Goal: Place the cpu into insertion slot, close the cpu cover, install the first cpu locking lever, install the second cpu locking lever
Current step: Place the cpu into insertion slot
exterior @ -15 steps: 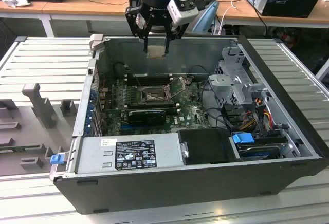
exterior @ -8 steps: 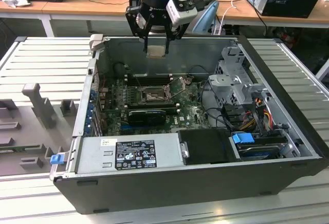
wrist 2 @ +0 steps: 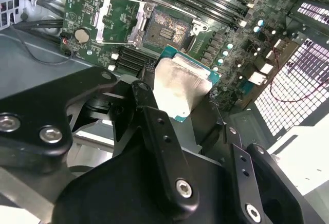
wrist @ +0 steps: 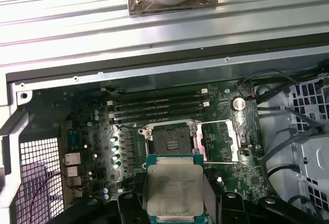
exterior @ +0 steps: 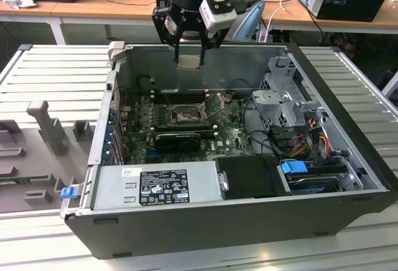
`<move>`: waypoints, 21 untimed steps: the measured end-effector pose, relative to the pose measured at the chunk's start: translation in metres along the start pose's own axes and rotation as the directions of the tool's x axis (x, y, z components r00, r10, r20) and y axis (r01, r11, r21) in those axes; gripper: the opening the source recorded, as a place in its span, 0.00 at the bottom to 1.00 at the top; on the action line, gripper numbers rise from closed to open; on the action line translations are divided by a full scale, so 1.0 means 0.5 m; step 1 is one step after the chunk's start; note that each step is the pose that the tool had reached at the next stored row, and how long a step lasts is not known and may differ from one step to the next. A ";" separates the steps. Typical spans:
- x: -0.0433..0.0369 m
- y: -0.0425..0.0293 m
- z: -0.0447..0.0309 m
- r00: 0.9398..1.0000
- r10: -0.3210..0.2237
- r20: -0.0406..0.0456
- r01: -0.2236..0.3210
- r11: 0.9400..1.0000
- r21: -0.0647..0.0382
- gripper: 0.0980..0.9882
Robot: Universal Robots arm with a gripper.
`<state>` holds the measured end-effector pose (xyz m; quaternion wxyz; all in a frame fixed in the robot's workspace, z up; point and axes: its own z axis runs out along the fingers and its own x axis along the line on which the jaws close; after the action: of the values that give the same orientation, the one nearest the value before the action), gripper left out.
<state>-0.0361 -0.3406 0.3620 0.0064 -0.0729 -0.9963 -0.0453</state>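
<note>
My gripper (exterior: 188, 58) hangs above the open computer case, shut on the cpu (exterior: 188, 63). The cpu is a flat square chip with a pale silver face and green edge, seen in both wrist views (wrist 2: 180, 86) (wrist: 174, 187) between the black fingers (wrist 2: 153, 115). Below it on the green board lies the insertion slot (exterior: 185, 117) (wrist: 169, 141) (wrist 2: 163, 31), a dark square socket with nothing in it. The cpu cover (wrist: 218, 142) (wrist 2: 121, 18) stands swung open beside the slot, with green board showing through its opening. The cpu is well above the slot and apart from it.
A black ribbed heatsink block (exterior: 178, 139) sits beside the socket, toward the power supply (exterior: 155, 184). Memory slots (wrist: 159, 108) run along the socket's far side. At the exterior view's right stand a drive cage (exterior: 289, 97) and loose cables (exterior: 305, 134). The case's metal walls (exterior: 249, 59) surround the board.
</note>
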 end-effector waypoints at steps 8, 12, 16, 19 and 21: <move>0.000 0.000 0.000 0.997 0.076 0.007 -0.076 0.997 -0.002 0.48; 0.000 0.000 0.000 0.995 0.101 0.009 -0.101 0.995 -0.002 0.48; 0.000 0.000 0.000 0.991 0.132 0.012 -0.132 0.991 -0.003 0.48; 0.000 0.000 0.000 0.988 0.155 0.014 -0.155 0.988 -0.004 0.48; 0.000 0.000 0.000 0.985 0.174 0.015 -0.174 0.985 -0.005 0.48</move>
<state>-0.0361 -0.3406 0.3618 0.0024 -0.1601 -0.9860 -0.0457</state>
